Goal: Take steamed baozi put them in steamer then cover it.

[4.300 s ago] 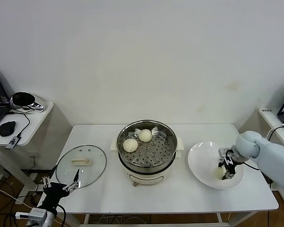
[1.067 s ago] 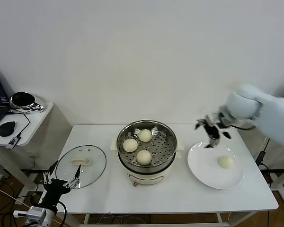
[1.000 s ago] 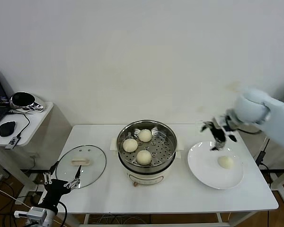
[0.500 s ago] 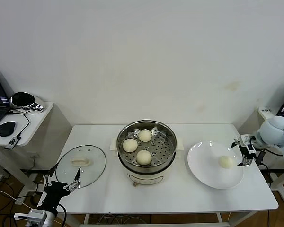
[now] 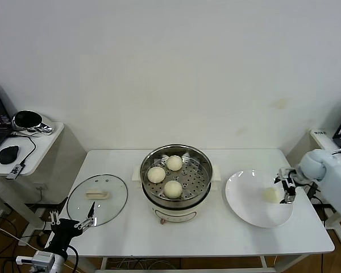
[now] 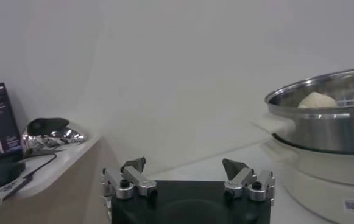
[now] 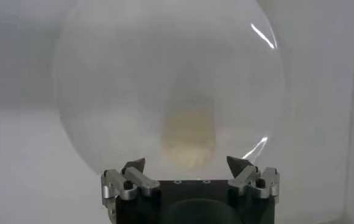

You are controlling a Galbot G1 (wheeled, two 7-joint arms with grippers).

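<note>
The right hand [image 5: 286, 187], fingers spread wide and empty, sits at the last baozi [image 5: 270, 194]'s 3 o'clock on the white plate [image 5: 244, 199]. Closing off-centre could roll the bun across the slick plate or dent it. The left hand [image 5: 72, 223], also wide, idles at the glass lid [image 5: 97, 199]'s 7 o'clock.

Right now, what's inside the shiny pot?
Inside the steamer sit three baozi on a holey metal tray. The tray hides whatever is beneath it. The cover lies off to the side on the table.

White wall [image 5: 170, 68], white table [image 5: 216, 239], side desk [image 5: 23, 149].
</note>
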